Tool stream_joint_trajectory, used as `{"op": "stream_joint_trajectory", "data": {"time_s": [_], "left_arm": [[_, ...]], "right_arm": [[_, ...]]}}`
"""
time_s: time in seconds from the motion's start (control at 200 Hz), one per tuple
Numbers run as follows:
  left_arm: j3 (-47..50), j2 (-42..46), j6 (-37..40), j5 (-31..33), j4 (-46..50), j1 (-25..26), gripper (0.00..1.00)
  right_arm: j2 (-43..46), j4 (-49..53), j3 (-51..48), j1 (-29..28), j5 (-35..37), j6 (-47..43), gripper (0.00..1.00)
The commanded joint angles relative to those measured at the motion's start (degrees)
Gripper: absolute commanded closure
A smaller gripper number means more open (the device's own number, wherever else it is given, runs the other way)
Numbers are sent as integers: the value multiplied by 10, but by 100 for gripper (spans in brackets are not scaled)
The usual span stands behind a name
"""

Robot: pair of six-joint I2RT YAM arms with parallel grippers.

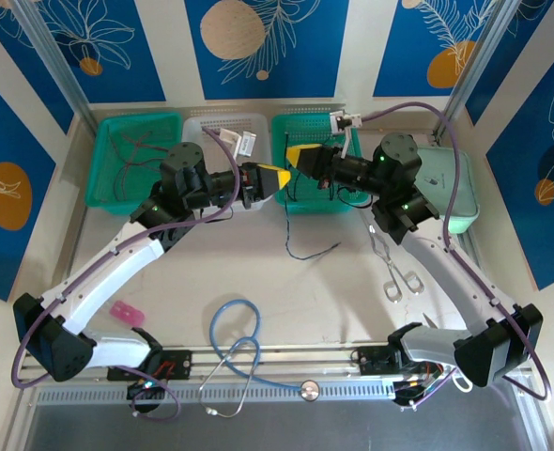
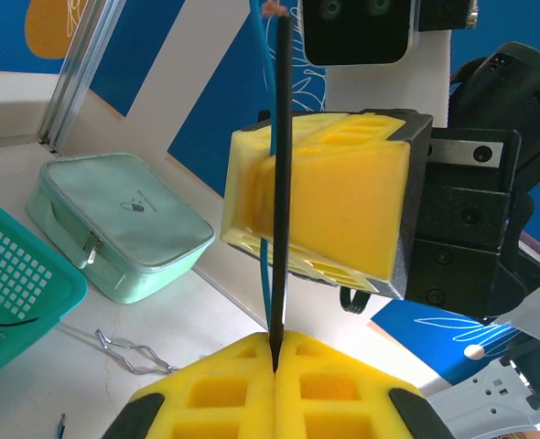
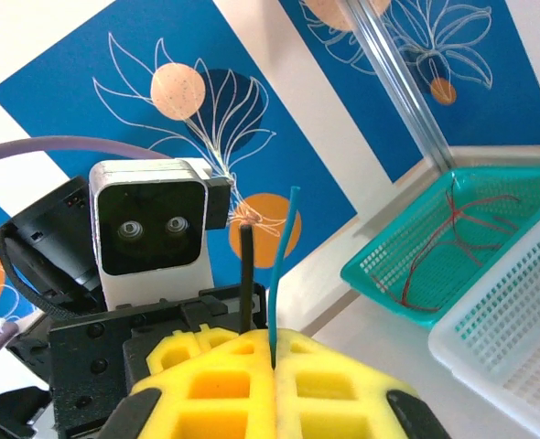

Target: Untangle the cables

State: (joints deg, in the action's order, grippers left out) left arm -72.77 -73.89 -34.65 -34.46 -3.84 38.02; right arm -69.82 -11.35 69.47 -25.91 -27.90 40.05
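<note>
**Two Arms Pinching Separate Strands Above the Baskets**

The left gripper [image 2: 275, 355] is pressing its yellow pads together on the black cable [image 2: 280, 183], which is rising straight out of the seam between them. Facing it nose to nose, the right gripper [image 3: 273, 346] is squeezing shut on the blue cable [image 3: 282, 261]. That cable's free end is poking up just beside the black one's bare tip.

Seen from above, the pair are meeting in the air over the middle green basket [image 1: 315, 130]. The slack of both strands is trailing down onto the table [image 1: 258, 277] in front of it. The red cables [image 1: 131, 150] are lying in the left green basket [image 1: 136, 117], well apart from the action.

The separating step appears to be in hand, with one strand secured per arm. The next move is likely calling for the arms to draw apart slowly, so that any crossing in the hanging slack slips free rather than cinching tight.

The pale table is also carrying:
- a white basket [image 1: 223, 122] between the green ones
- a mint case [image 2: 114, 224] at the right
- forceps [image 1: 396, 274]
- a stethoscope [image 1: 232, 343]
- a pink block [image 1: 127, 312]

Blue panels [image 3: 78, 82] printed with white leaves and orange discs are walling in the cell.
</note>
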Motion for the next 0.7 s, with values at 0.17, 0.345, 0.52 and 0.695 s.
{"op": "stream_joint_trajectory", "data": {"time_s": [0.17, 0.345, 0.52, 0.695], "left_arm": [[5, 12, -4, 0, -8, 3, 79], [5, 17, -6, 3, -12, 4, 64], [23, 29, -24, 18, -62, 3, 59], [23, 33, -29, 33, -86, 2, 53]], "right_arm": [[18, -13, 6, -1, 10, -3, 100], [24, -12, 0, 2, 12, -3, 100], [27, -10, -4, 6, 12, -3, 100], [30, -2, -11, 7, 12, -8, 100]]}}
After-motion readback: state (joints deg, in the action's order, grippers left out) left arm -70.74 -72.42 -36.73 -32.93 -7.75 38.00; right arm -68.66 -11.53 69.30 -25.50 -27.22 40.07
